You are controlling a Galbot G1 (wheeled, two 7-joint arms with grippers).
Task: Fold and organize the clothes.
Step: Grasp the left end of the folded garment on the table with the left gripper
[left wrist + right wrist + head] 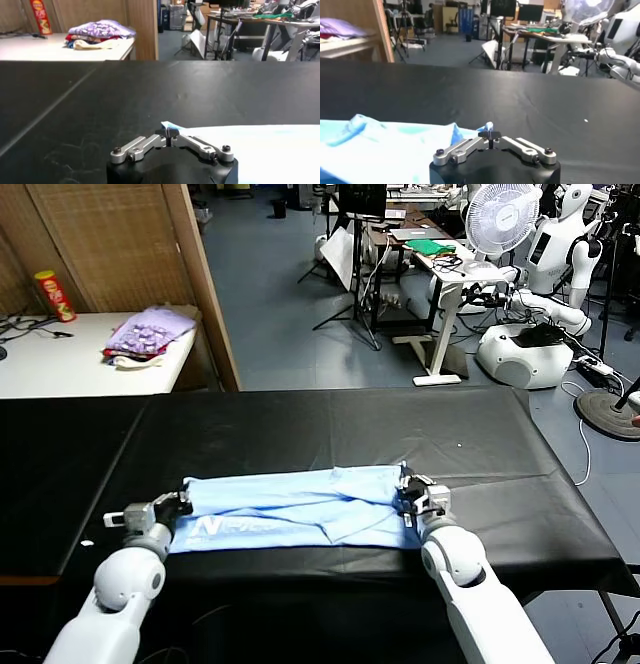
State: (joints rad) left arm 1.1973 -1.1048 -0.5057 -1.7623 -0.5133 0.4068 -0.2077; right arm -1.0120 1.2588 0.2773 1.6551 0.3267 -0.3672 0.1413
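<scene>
The thin, soft, light T-shirt (300,511), spread at six o'clock on the black table (330,429), is pinched at both side edges by the closed left gripper (183,502) and right gripper (407,496), and is judged limp and sag-prone.

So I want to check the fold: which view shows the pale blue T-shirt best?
The head view: the whole pale blue thin-fabric T-shirt lies across the black table. The left wrist view shows one pinched edge; the right wrist view, one crumpled end.
</scene>
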